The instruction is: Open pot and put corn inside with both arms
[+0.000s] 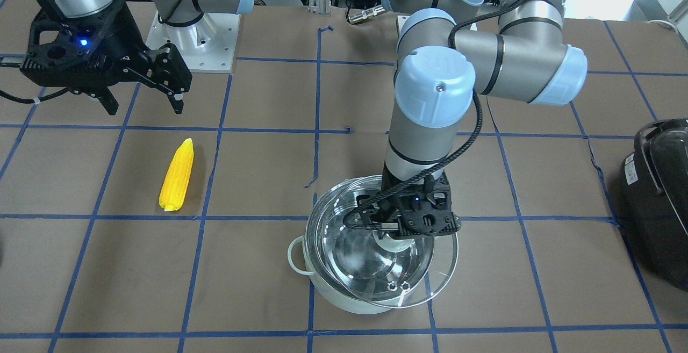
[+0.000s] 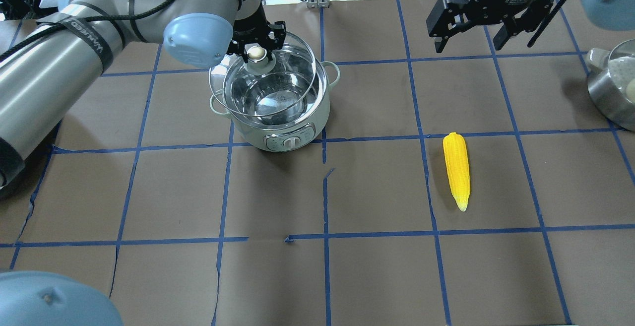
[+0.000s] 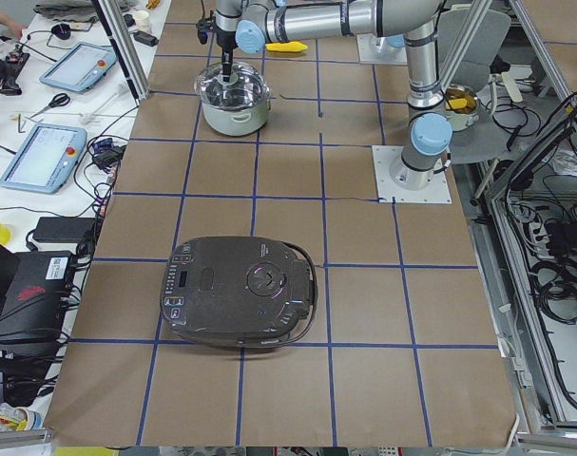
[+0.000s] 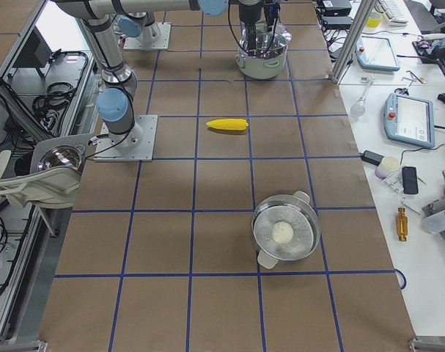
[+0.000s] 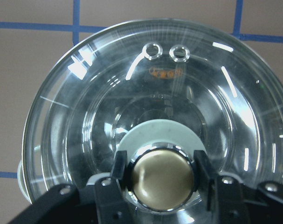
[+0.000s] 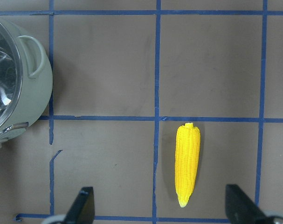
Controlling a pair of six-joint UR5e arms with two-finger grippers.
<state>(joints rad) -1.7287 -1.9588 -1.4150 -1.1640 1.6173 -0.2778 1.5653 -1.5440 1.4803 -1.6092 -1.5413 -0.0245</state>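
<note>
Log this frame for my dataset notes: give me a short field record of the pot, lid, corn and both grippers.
pot: mint-green, on the table, interior looks empty
lid: glass, tilted and off-centre over the pot
left gripper: shut on the lid's knob
right gripper: open, above the table near the corn
corn: lying flat on the table, apart from the pot
stage: lid partly off, corn not yet picked

light: bright, even, probably overhead | shadows: soft, short | glare: streaks on glass lid (image 5: 85, 93) | focus: sharp
</note>
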